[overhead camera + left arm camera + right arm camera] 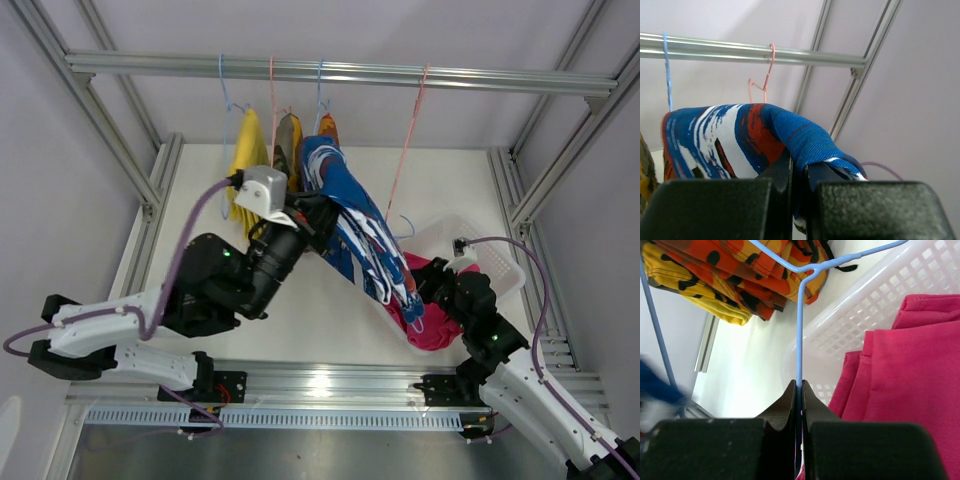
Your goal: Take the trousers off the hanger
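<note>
The blue-and-white trousers [755,137] sit pinched in my left gripper [799,175], jaws nearly closed on a fold that bulges just above them. My right gripper [799,390] has its jaws clamped on the wire of the blue hanger [799,330], which rises straight out from between them. The basket [850,325] and the pink trousers [910,370] lie just to their right. I judge that one arm anchors the hanger so the other can draw the cloth off.

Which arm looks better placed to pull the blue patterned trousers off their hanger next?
Left, probably. The left gripper is shut on the blue patterned trousers, so it can drag the cloth away, while the right gripper pinches the blue hanger wire and can hold it steady.
</note>
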